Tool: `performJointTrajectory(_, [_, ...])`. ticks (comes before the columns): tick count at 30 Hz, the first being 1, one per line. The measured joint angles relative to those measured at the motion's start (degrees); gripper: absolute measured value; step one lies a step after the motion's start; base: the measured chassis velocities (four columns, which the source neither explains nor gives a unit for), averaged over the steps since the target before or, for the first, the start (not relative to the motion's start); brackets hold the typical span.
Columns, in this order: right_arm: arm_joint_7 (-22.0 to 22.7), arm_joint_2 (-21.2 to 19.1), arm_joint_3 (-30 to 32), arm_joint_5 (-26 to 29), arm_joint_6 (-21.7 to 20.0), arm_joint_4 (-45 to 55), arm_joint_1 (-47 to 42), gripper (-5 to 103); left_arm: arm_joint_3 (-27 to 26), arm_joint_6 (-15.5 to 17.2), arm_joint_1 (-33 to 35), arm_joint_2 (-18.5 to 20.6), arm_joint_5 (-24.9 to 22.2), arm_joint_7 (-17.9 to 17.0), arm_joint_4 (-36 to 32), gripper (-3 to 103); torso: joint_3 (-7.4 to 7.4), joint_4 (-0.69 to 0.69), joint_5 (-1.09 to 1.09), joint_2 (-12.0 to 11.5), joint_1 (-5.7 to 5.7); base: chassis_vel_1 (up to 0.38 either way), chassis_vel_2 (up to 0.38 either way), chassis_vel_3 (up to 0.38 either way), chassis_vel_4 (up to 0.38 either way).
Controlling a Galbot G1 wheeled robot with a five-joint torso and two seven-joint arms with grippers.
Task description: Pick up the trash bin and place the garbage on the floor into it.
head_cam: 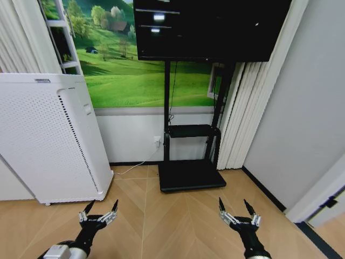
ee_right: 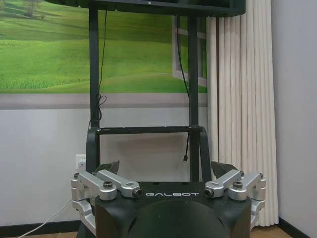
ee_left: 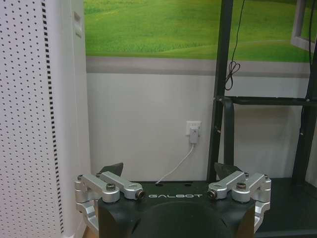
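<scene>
Both arms hang low in front of the robot over a bare wood floor (head_cam: pixel 183 216). The left gripper (head_cam: pixel 100 205) sits at about 7 o'clock in the head view with its two pointed fingers spread wide and nothing between them; the right gripper (head_cam: pixel 236 205) sits at about 5 o'clock, spread just as wide and also holding nothing. At 9 o'clock stands a tall white air purifier (head_cam: pixel 48 135), close beside the left gripper. At 12 o'clock a black TV (head_cam: pixel 210 27) hangs on a black stand (head_cam: pixel 191 172) whose flat base rests on the floor between the two grippers and farther off. Behind it is a wall with a green meadow mural (head_cam: pixel 135 75), a wall socket (head_cam: pixel 157 141) with a white cable, and pale curtains (head_cam: pixel 242 118) at 2 o'clock. I cannot tell where the trash bin or the garbage lies.
</scene>
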Motion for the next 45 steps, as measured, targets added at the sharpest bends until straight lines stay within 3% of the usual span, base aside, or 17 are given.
performJointTrajectory(28, [0.0,0.0,0.0,0.0,0.0,0.0,0.0,100,0.0,0.0,0.0,0.0,0.0,0.0,0.0,100,0.02,0.0,0.01,0.0,0.0,0.108,0.104,-0.101,-0.106])
performJointTrajectory(45, [0.0,0.0,0.0,0.0,0.0,0.0,0.0,100,0.0,0.0,0.0,0.0,0.0,0.0,0.0,100,2.85,0.0,0.0,4.1,1.26,-0.004,-0.003,0.003,0.003])
